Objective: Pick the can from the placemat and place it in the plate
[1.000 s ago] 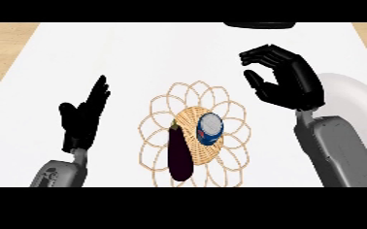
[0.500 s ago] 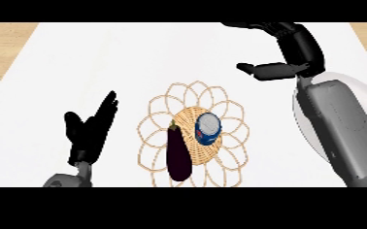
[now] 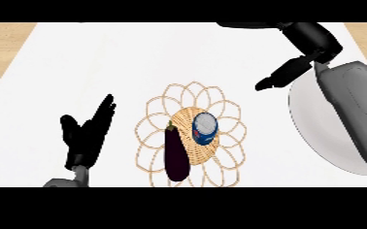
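Observation:
A blue can [image 3: 204,127] with a silver top stands at the middle of a round woven placemat [image 3: 159,107]. A dark purple eggplant [image 3: 175,151] lies just left of the can on the same mat. A pale grey plate [image 3: 305,119] sits at the right, partly covered by my right forearm. My right hand [image 3: 309,41] is open and raised near the far right, well away from the can, with its thumb pointing down and left. At the lower left my left hand [image 3: 84,135] rests open with its fingers up.
A dark object [image 3: 247,24] lies at the counter's far edge, beside my right hand. The white counter top [image 3: 108,58] runs to a wooden strip [image 3: 13,41] at the far left.
My right hand has moved up and to the right, away from the placemat and over the plate's far side. The left hand has sunk a little. Can and eggplant have not moved.

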